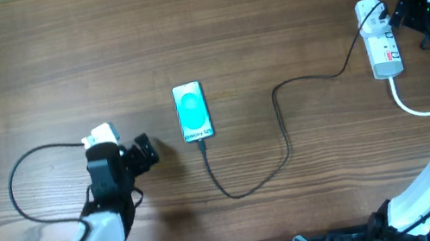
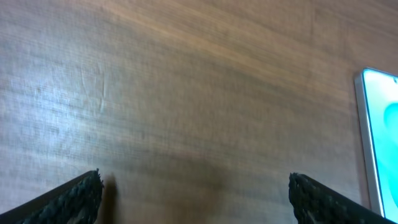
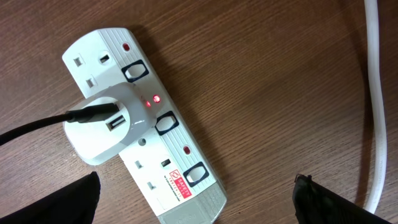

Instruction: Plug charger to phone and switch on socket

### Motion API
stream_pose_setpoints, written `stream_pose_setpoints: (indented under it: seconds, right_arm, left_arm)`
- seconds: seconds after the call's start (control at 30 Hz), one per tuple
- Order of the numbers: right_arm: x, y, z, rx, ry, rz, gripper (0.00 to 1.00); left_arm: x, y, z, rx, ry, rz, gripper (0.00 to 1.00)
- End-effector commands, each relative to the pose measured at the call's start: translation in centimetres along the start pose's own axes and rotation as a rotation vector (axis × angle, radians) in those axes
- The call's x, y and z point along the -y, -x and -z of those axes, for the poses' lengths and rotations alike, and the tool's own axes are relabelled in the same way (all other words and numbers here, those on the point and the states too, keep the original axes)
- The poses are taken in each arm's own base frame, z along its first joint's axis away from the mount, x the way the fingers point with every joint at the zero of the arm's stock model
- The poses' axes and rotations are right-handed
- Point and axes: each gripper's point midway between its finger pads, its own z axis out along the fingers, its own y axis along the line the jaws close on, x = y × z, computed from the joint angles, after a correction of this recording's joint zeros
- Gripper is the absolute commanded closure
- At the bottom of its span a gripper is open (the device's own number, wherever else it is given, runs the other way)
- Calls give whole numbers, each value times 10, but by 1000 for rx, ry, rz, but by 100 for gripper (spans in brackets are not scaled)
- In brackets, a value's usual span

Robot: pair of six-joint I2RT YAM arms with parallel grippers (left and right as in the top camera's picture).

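The phone (image 1: 193, 112) lies flat mid-table with its teal screen up; its edge shows in the left wrist view (image 2: 380, 137). The black charger cable (image 1: 279, 127) meets the phone's bottom edge, loops forward and runs right to the socket (image 1: 383, 47). In the right wrist view its black plug (image 3: 93, 115) sits in a white adapter (image 3: 109, 134) on the socket (image 3: 180, 180), and a red light (image 3: 155, 99) glows by the middle switch. My left gripper (image 1: 147, 152) (image 2: 194, 180) is open and empty, left of the phone. My right gripper (image 1: 397, 16) (image 3: 198, 179) is open and empty above the socket.
The socket's thick white cord (image 1: 409, 105) curves forward and right of the strip toward my right arm, and shows in the right wrist view (image 3: 372, 93). My left arm's black cable (image 1: 18, 175) loops at the left. The phone, its cable and the socket lie on the wooden table (image 1: 336, 161) between the arms.
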Motion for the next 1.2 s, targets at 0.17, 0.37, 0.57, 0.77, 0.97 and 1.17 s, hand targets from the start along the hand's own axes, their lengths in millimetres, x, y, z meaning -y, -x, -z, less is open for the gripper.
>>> stream_pose_setpoints:
  seconds: [0.17,0.37,0.57,0.77,0.97,1.17]
  right_arm:
    - [2,4,5,19,-12,19,0]
    - [2,4,5,19,-12,20,0]
    - [2,4,5,19,-12,19,0]
    - [2,4,5,19,-12,19,0]
    - [2,4,5,19,-12,19,0]
    - [2,4,5,19,-12,19,0]
  left_arm:
    - [-2,-23,25,62,-95,-57,0]
    - [-1,-21,42,103,-110,-59,0]
    - [1,-14,57,150,-126,-61,0]
    - [7,-2,68,222,-152,-66,0]
    - [17,30,93,400,-192,-121,0]
    - [23,50,113,532,-207,-182,0]
